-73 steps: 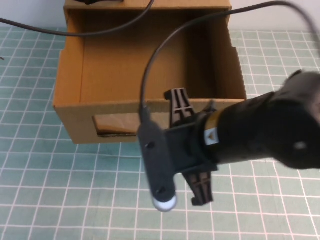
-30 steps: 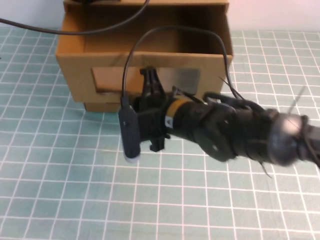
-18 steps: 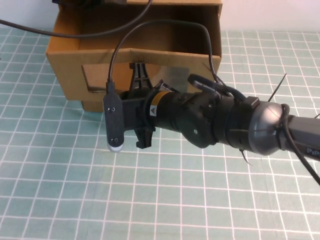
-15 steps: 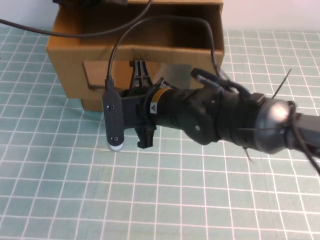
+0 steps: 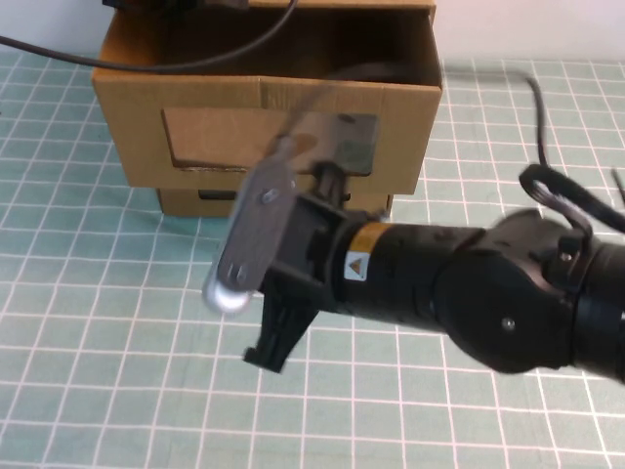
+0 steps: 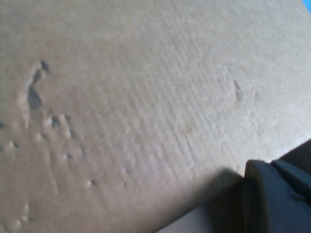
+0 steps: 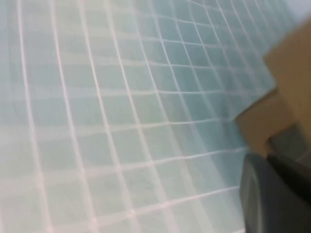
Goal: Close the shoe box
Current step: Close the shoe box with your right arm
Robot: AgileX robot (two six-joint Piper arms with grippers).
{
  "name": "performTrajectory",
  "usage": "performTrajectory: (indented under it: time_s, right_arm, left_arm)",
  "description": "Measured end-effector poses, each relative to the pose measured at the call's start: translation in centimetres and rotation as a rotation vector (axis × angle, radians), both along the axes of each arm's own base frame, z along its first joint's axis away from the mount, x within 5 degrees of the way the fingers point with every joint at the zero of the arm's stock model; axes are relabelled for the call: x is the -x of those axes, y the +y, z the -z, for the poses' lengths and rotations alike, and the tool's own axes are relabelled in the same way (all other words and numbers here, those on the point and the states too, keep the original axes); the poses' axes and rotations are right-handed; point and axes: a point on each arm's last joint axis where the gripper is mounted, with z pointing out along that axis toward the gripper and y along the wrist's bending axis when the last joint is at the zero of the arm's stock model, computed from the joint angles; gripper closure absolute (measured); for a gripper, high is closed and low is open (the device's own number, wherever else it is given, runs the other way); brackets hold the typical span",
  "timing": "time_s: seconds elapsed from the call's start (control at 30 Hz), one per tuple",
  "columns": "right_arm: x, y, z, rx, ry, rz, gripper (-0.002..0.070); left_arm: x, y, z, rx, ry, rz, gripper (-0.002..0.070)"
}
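The brown cardboard shoe box (image 5: 264, 117) stands at the table's far edge, windowed drawer still partly pulled out.

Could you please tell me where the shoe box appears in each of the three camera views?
High view: the shoe box sits top centre, behind the right hand.
Left wrist view: its cardboard fills the picture beside the left hand.
Right wrist view: its corner shows at the right edge.
Shared landmark: the brown cardboard.

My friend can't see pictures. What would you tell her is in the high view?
A brown cardboard shoe box with a clear window in its front sits on a green grid mat, its drawer still partly pulled out. The robot's black right arm reaches across in front, its right hand blurred just before the box. The left hand is not clearly visible.
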Motion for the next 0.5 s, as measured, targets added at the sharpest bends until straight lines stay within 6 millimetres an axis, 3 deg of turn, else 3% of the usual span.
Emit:
performTrajectory:
  time_s: [0.1,0.2,0.33,0.5]
  right_arm:
    - [-0.6,-0.3,1.3,-0.153,0.152,0.136,0.069]
    - [-2.5,-0.4,2.5,-0.291,0.211,0.281,0.069]
    - [-5.0,-0.9,3.6,-0.436,0.203,0.454,0.069]
    - [-6.4,-1.0,4.7,-0.497,0.15,0.547,0.069]
  left_arm:
    - [0.0,0.0,0.0,0.0,0.0,0.0,0.0679]
    - [0.0,0.0,0.0,0.0,0.0,0.0,0.0679]
    - [0.0,0.0,0.0,0.0,0.0,0.0,0.0679]
    - [0.0,0.0,0.0,0.0,0.002,0.001,0.0679]
